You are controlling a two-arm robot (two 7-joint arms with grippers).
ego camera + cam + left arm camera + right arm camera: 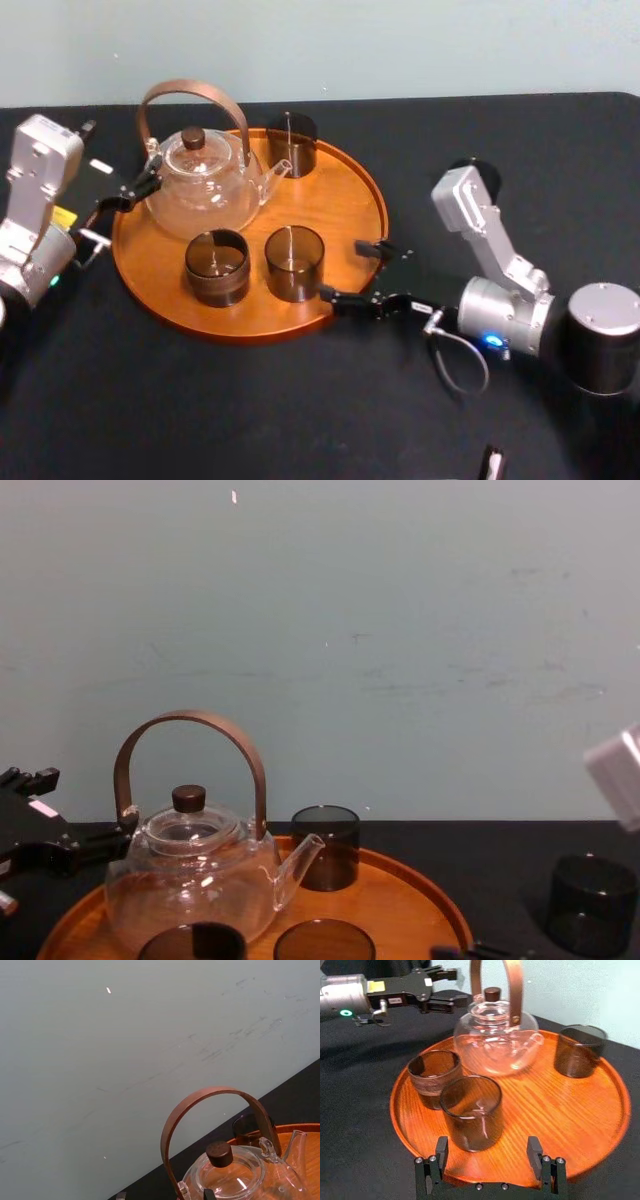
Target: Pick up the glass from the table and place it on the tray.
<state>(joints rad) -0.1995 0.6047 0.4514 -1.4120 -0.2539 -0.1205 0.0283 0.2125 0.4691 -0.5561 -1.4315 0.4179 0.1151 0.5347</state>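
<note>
From the head: right gripper (pixel 353 272) low at the near-right rim of the tray (pixel 345 195), fingers spread wide and holding nothing. Near glass (pixel 294 262) standing free on the wood just beyond them, beside a banded glass (pixel 217 267). Back glass (pixel 292 143) and teapot (pixel 200 185) farther in. Left gripper (pixel 140 187) close against the teapot's left side, by the foot of the handle; contact there impossible to judge. Lone glass (pixel 486 168) out on the table (pixel 300 420), well right of the tray, mostly masked by the right arm's white link. From the left wrist: teapot handle, lid, back glass and a strip of tray rim under a pale wall. From the right wrist: own fingers set wider than the near glass just ahead, which sits off toward one finger and seems ungripped. Across the tray, left gripper's fingers parted too, empty. From the chest: lone glass upright on the table at far right, not yet on the tray. Front two glasses cut down to their rims, right fingertips barely in frame. Reads as the letting-go end of one placement. Next calls for drawing straight back clear of the near glass, then reaching right and away to close around the lone glass.
</note>
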